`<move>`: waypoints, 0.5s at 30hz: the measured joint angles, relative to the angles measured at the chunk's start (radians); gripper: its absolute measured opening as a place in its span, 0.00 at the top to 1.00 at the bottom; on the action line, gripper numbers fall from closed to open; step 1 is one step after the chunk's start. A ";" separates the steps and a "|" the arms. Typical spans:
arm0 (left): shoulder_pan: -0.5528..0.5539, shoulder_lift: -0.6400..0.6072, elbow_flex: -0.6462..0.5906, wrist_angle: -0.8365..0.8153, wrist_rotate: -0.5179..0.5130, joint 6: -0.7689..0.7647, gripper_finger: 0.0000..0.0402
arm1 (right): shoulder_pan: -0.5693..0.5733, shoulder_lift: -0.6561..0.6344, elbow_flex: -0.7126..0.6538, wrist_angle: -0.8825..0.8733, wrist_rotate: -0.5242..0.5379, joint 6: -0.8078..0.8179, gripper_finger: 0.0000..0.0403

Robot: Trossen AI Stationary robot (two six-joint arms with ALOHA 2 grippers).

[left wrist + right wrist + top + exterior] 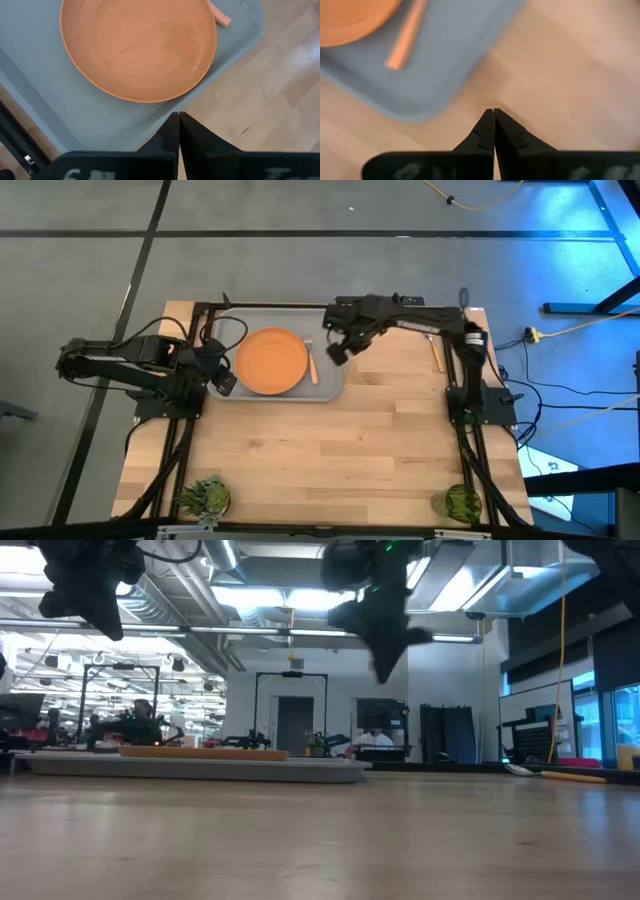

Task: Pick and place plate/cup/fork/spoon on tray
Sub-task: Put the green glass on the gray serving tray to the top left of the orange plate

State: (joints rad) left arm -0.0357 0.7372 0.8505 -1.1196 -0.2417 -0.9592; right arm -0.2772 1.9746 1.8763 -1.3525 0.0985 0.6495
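The orange plate [272,361] lies on the grey tray [260,318] at the table's far left. A utensil with a tan-orange handle [312,366] lies on the tray right of the plate; fork or spoon, I cannot tell. A second such utensil [436,356] lies on the table at the far right, also in the low view [560,776]. The green cup [462,502] stands at the near right corner. My left gripper [178,120] is shut and empty over the tray's near left edge. My right gripper [493,117] is shut and empty, raised beside the tray's right side.
A spiky green plant-like object [205,496] stands at the table's near left corner. The middle of the wooden table [330,450] is bare wood. Both arms hang well above the tabletop in the low view.
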 joint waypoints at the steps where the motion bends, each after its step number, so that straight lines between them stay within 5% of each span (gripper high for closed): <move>1: 0.000 0.000 0.000 0.004 0.000 0.000 1.00 | -0.010 -0.022 0.000 -0.029 0.020 0.002 1.00; 8: 0.012 0.000 0.000 0.050 -0.022 0.001 1.00 | -0.101 -0.129 -0.011 -0.216 0.156 0.061 1.00; 15: 0.080 0.002 0.000 0.185 -0.029 0.086 1.00 | -0.227 -0.230 -0.244 -0.159 0.114 0.055 1.00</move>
State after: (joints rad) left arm 0.0441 0.7392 0.8505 -0.9344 -0.2707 -0.8735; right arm -0.5039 1.7442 1.6318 -1.5112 0.2120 0.7042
